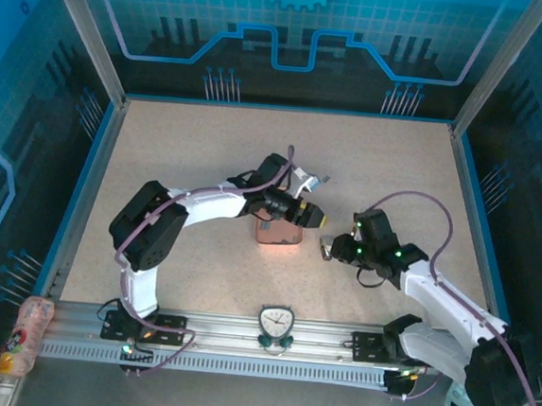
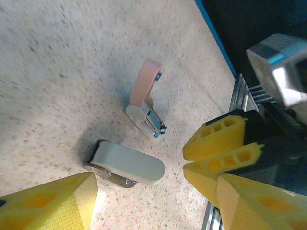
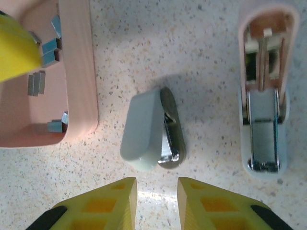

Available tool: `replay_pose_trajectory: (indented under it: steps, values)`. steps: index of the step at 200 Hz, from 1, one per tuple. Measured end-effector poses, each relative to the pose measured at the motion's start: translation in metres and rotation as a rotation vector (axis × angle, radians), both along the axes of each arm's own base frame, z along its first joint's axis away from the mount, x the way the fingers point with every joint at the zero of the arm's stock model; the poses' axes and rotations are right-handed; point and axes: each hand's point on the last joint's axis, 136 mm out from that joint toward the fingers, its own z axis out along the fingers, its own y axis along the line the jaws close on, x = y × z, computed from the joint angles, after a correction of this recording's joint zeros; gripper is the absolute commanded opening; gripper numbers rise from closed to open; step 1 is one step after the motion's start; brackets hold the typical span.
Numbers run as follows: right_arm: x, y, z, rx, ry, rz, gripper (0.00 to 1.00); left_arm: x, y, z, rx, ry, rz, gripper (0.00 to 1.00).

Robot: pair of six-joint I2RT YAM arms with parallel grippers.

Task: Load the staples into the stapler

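The staples (image 3: 43, 52) are several small dark grey strips lying loose inside the pink tray (image 3: 79, 72), scattered along its floor. In your right wrist view they sit at the upper left. One yellow finger (image 3: 14, 48) of the left gripper hangs over the tray's far corner, and you cannot tell whether it touches anything.

Just beside the tray, on the speckled table (image 3: 201, 48), lies the grey stapler (image 3: 144, 127). It is closed and seems to be tipped on its side, with its metal base showing. Further right, apart from it, is the pink stapler (image 3: 264, 96). Its pink top is swung away from the pale base, so the metal channel is uncovered.

The right gripper (image 3: 157, 184) is just short of the grey stapler. Its two yellow fingers are parted with bare table between them, and it holds nothing.

In your left wrist view the left gripper (image 2: 156, 191) has its fingers spread wide and empty. Beyond them you see both staplers, with the pink top standing up, and the right gripper's yellow fingers at the right.

From the top camera, the left gripper (image 1: 315, 216) is over the tray's right edge (image 1: 278, 234), and the right gripper (image 1: 327, 251) is close by, facing it.
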Motion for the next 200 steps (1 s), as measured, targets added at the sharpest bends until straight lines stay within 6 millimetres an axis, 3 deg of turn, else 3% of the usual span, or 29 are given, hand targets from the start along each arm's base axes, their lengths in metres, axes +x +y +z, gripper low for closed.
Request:
replay_pose_trajectory:
  steps: [29, 56, 107, 155, 200]
  values:
    - [0.013, 0.004, 0.0, -0.039, 0.017, 0.032, 0.29, 0.008, 0.01, 0.018, -0.026, -0.042, 0.03, 0.68]
    - [0.018, 0.004, -0.007, -0.061, 0.04, 0.048, 0.28, 0.009, 0.014, 0.016, -0.022, -0.041, 0.04, 0.68]
    - [0.011, 0.006, -0.043, -0.096, 0.168, 0.071, 0.2, 0.01, 0.017, 0.011, -0.018, -0.039, 0.049, 0.68]
    - [0.014, 0.012, -0.046, -0.098, 0.208, 0.069, 0.16, 0.011, 0.018, 0.01, -0.015, -0.042, 0.054, 0.68]
    - [0.013, 0.011, -0.037, -0.115, 0.19, 0.07, 0.24, 0.012, 0.018, 0.009, -0.01, -0.046, 0.061, 0.69]
